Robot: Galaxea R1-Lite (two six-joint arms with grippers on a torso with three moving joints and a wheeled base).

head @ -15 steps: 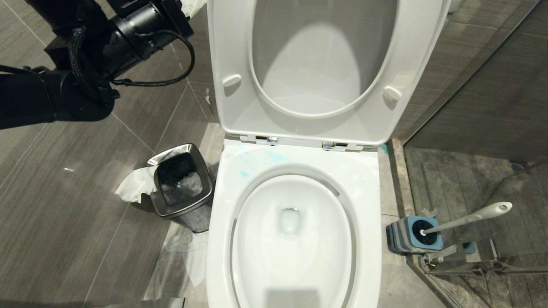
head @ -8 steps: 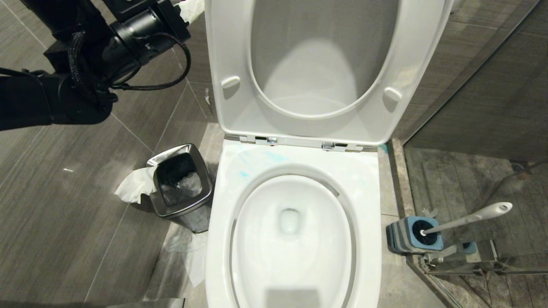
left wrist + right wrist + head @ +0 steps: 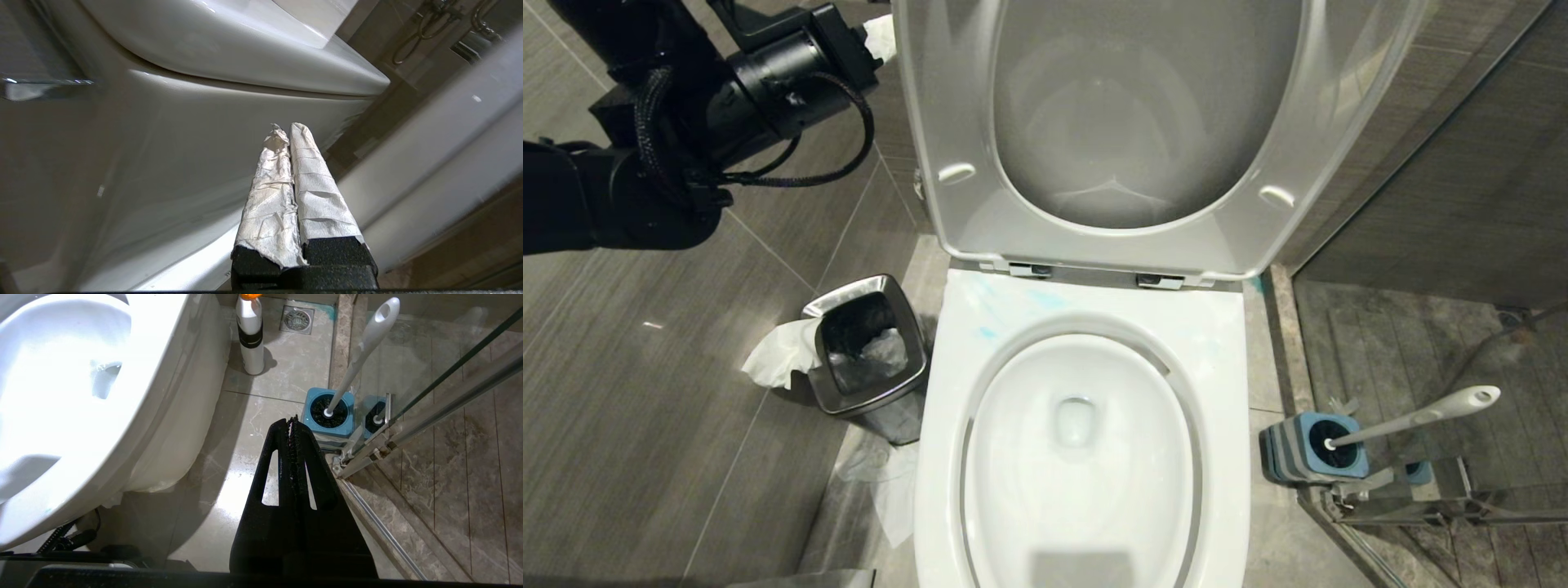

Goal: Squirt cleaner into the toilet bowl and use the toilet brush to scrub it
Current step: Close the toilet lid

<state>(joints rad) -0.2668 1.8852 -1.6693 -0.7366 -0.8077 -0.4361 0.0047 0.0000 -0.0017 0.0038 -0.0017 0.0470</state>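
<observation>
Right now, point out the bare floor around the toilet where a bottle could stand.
Free: the grey tiles left of the steel bin. Also the floor strip between the toilet bowl and the blue brush holder. Crowded: tissue around the bin, and the white bottle beside the drain.

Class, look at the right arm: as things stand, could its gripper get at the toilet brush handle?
Probably yes. The right gripper, shut and empty, hangs over bare floor close to the toilet brush, whose handle leans free out of its blue holder. Nothing lies between; the glass door frame beside it leaves little room.
</observation>
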